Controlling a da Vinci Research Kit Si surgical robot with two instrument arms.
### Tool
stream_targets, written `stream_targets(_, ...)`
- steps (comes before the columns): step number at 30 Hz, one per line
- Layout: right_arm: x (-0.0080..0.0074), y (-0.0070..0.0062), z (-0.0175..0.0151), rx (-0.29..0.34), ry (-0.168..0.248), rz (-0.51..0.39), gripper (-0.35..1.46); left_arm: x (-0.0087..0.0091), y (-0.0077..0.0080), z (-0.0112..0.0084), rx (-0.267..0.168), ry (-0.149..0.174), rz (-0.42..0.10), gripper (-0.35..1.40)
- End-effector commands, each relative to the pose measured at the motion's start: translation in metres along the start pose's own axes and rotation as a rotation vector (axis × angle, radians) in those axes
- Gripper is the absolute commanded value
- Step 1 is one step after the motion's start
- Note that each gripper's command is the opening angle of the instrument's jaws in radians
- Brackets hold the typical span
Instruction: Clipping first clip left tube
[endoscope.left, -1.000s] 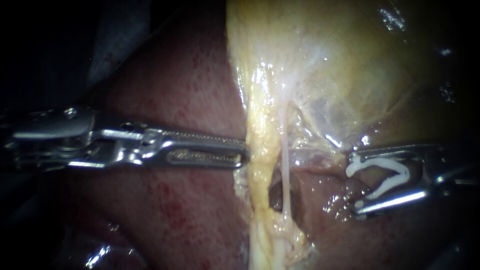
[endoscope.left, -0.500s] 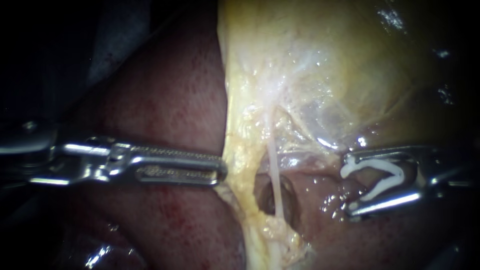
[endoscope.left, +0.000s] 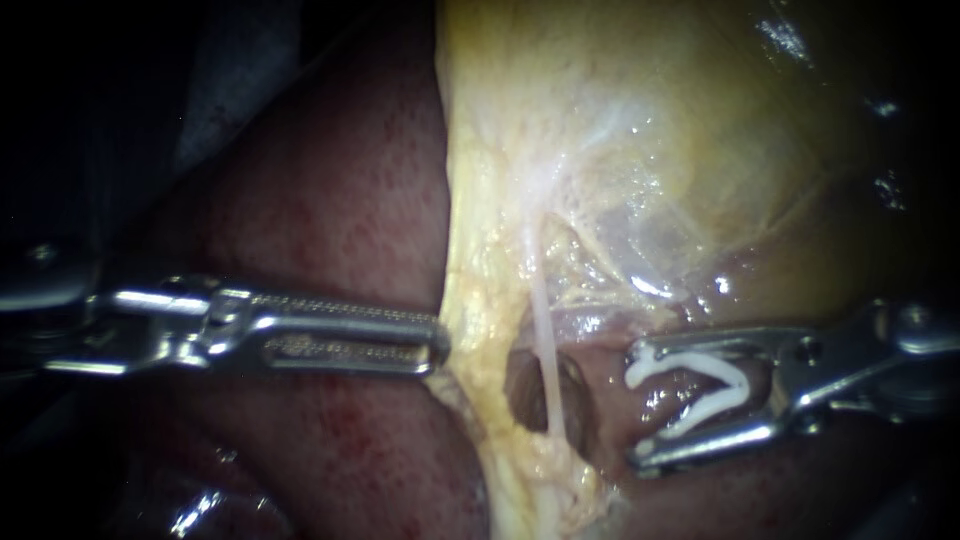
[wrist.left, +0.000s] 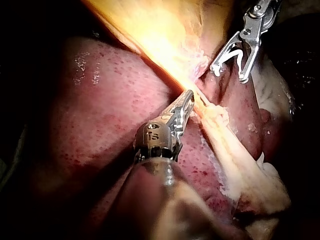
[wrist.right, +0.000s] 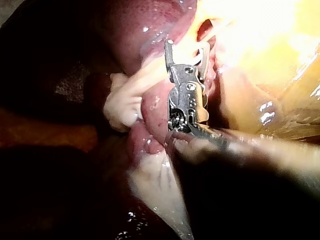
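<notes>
Right instrument (endoscope.left: 638, 405) gripping an open white clip (endoscope.left: 690, 359) in wide-spread jaws, thin pale tube (endoscope.left: 545, 350) lying just ahead of the tips, not between them, left instrument (endoscope.left: 437, 345) clamping the yellow tissue band (endoscope.left: 478, 320) beside it.

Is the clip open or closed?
Open. The clip shows as a wide white V in the right instrument, its ends apart, clear of the thin tube.
</notes>
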Motion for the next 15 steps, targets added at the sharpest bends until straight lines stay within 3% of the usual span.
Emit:
stream_targets(1, -0.0001, 0.0000, 0.0004, 0.004, -0.003, -0.001, 0.57, 0.0000, 0.0000, 0.0000, 0.000, 0.000, 0.000, -0.35)
stream_targets(15, -0.0014, 0.0003, 0.0051, 0.013, -0.016, -0.023, 0.58, 0.0000, -0.0004, -0.0001, 0.000, 0.000, 0.000, -0.35)
